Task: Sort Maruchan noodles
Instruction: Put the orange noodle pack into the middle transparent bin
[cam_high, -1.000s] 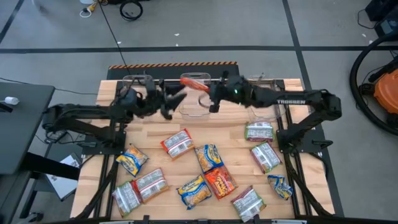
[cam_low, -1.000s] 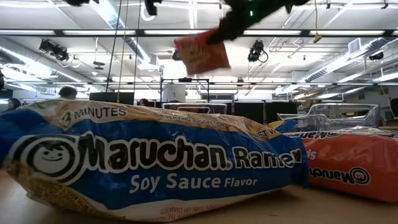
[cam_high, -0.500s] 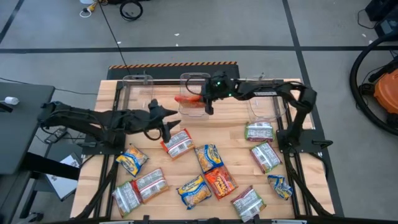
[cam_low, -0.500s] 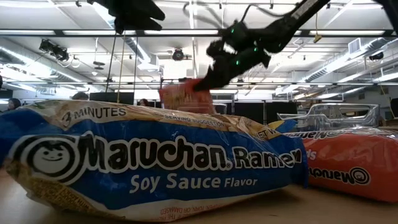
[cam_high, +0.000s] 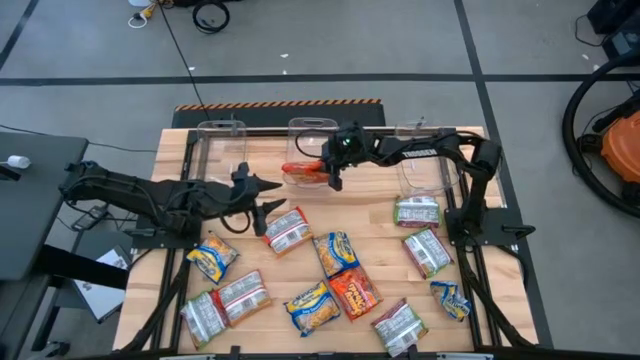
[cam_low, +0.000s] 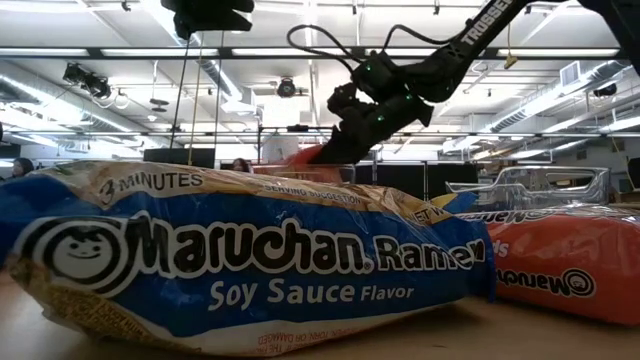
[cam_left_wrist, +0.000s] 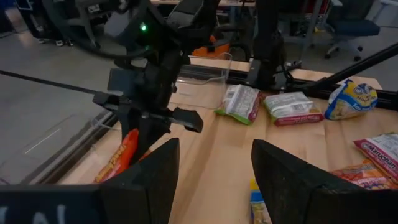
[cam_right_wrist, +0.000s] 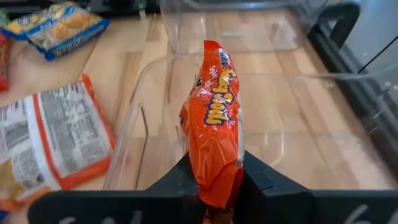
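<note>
Held packet: 1 orange-red Maruchan packet (cam_right_wrist: 214, 118), edge-on, its lower end pinched between dark fingers (cam_right_wrist: 177, 177); it hangs in the mouth of the middle clear bin (cam_high: 312, 126) at the bench's far edge.
Right end effector (cam_high: 328, 177): clenched on the orange-red Maruchan packet, reaching from the right side of the bench over the middle bin's near rim.
Left end effector (cam_high: 272, 207): jaws apart and holding nothing, poised above the bench's left-centre, just beside a white-and-red packet (cam_high: 287, 230).
Loose packets, centre: 1 yellow-and-blue packet (cam_high: 333, 250), 1 orange-red packet (cam_high: 352, 293) touching it, 1 yellow-and-blue packet (cam_high: 309, 305) near the front edge, 1 silvery-white packet (cam_high: 399, 324) at the front edge.
Loose packets, left: 1 yellow-and-blue packet (cam_high: 211, 258); 2 silvery-white packets (cam_high: 226, 303) side by side toward the front-left corner.
Loose packets, right: 2 silvery-white packets (cam_high: 417, 211) one behind the other along the right edge; 1 yellow-and-blue packet (cam_high: 451, 299) toward the front-right corner.
Bins: 3 clear bins in a row along the far edge; left bin (cam_high: 221, 140), right bin (cam_high: 428, 172).
Bench (cam_high: 370, 222): pale wood planks.
Low view: a soy sauce flavor packet (cam_low: 240, 265) fills the foreground, an orange-red one (cam_low: 555, 265) beside it.
</note>
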